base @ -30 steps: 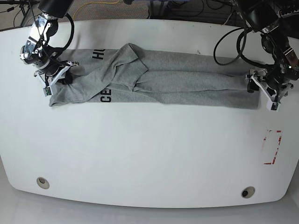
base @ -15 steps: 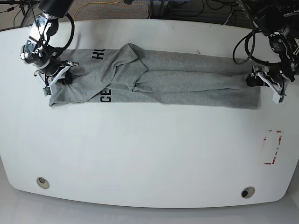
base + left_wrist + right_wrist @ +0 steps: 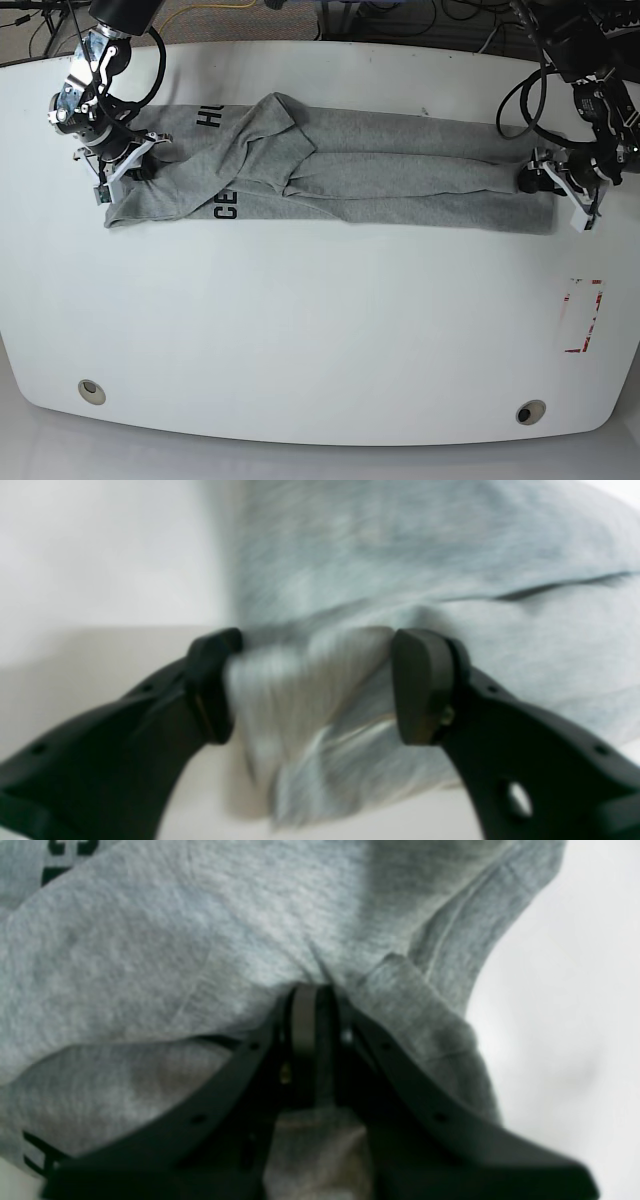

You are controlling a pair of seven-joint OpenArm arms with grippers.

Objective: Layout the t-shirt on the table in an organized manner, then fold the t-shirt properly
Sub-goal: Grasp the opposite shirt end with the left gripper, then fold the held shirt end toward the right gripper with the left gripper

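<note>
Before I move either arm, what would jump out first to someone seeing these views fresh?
The long grey t-shirt lying across the far part of the white table, with a loose flap folded over its left half in the base view. Next, the two dark arms at its ends: the right gripper is down in the cloth at the end near the black lettering, and the left gripper is at the opposite end, its jaws apart.

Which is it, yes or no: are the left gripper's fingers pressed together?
No, a wide gap parts the left gripper, with t-shirt cloth showing between its fingertips.
</note>
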